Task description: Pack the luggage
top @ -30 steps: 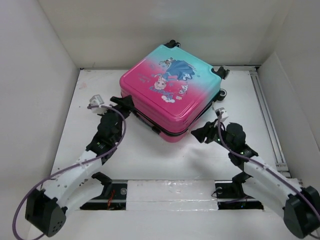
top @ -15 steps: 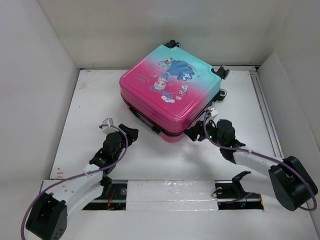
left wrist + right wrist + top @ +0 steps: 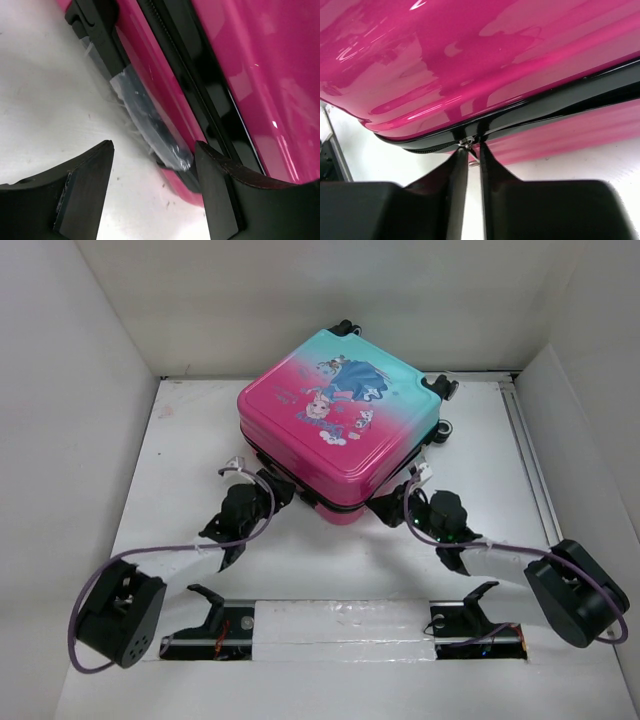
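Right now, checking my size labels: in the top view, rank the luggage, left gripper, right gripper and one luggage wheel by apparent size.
1. luggage
2. left gripper and right gripper: look alike, unranked
3. wheel, clearly smallest

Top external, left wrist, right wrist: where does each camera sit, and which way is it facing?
Top external: above and behind the arm bases, looking down on the table and the luggage; both arms show, with the left gripper and right gripper at its near sides.
Left wrist: on the left arm, looking along its open fingers at the luggage's pink side and plastic-wrapped handle.
Right wrist: on the right arm, facing the zipper seam, fingers pinched on the zipper pull.
Shared: both wrist views show the pink shell and black zipper seam.
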Robot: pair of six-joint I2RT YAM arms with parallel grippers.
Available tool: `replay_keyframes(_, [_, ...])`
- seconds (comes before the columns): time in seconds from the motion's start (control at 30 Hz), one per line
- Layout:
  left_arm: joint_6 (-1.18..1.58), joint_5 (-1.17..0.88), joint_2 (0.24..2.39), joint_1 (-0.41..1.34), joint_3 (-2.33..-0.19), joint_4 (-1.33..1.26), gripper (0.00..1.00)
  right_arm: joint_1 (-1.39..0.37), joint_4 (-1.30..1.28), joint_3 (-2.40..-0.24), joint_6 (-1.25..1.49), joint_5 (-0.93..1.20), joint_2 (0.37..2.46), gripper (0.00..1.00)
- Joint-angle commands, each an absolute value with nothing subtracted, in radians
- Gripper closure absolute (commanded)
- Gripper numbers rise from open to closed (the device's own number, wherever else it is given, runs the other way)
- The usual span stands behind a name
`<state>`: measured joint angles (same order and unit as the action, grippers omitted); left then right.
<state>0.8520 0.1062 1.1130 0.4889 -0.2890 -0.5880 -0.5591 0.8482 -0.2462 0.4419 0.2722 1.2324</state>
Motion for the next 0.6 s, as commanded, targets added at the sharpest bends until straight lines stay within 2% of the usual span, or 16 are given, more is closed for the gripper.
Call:
replay_keyframes(0.0, [0.842,0.095,1.182,0.485,-0.360,-0.705,0.39,-0.597,0.996,-0.259,0.465,0.252,1.218,0.78])
replay_keyframes(0.07, [0.853,0.084,1.230,0.485,-0.360,-0.757,0.39,-0.607,0.996,-0.235,0.465,0.227,1.218,0.61])
replay_keyframes(0.17, [0.862,0.084,1.281,0.485,-0.382,-0.782,0.41,-0.607,1.043,-0.225,0.465,0.201,1.227,0.59])
replay_keyframes(0.33, [0.862,0.084,1.327,0.485,-0.382,-0.870,0.50,-0.607,1.078,-0.259,0.463,0.224,1.266,0.83])
replay_keyframes(0.43, [0.862,0.106,1.351,0.485,-0.382,-0.900,0.58,-0.620,1.037,-0.296,0.463,0.224,1.275,0.93])
replay_keyframes(0.57, [0.871,0.106,1.396,0.485,-0.383,-0.951,0.63,-0.630,1.019,-0.299,0.475,0.186,1.275,1.00])
